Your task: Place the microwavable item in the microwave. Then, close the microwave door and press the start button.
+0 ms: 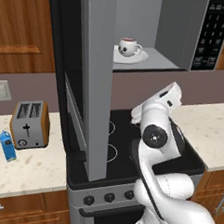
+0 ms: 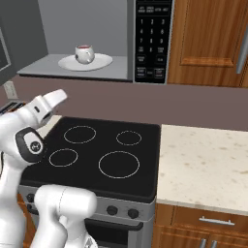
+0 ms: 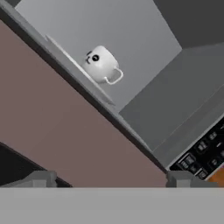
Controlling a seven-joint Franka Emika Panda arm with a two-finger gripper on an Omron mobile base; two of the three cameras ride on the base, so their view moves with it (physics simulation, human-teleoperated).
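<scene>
The small white mug (image 1: 130, 46) sits on a round white plate (image 1: 141, 57) inside the microwave (image 1: 181, 29). Its loop handle sticks out to one side, and its inside looks reddish. The microwave door (image 1: 94, 80) is swung wide open and hangs out over the black stove top (image 2: 104, 155). The black keypad (image 2: 152, 41) is on the right side of the microwave.

The end effector (image 3: 111, 180) is down below the microwave and well apart from the mug. Its two fingers (image 3: 37, 179) stand wide apart with nothing between them. It looks up at the mug from under the microwave's front edge.

A toaster (image 1: 30, 124) and a blue carton (image 1: 8, 145) stand on the counter (image 1: 31, 170) to the left of the stove.
</scene>
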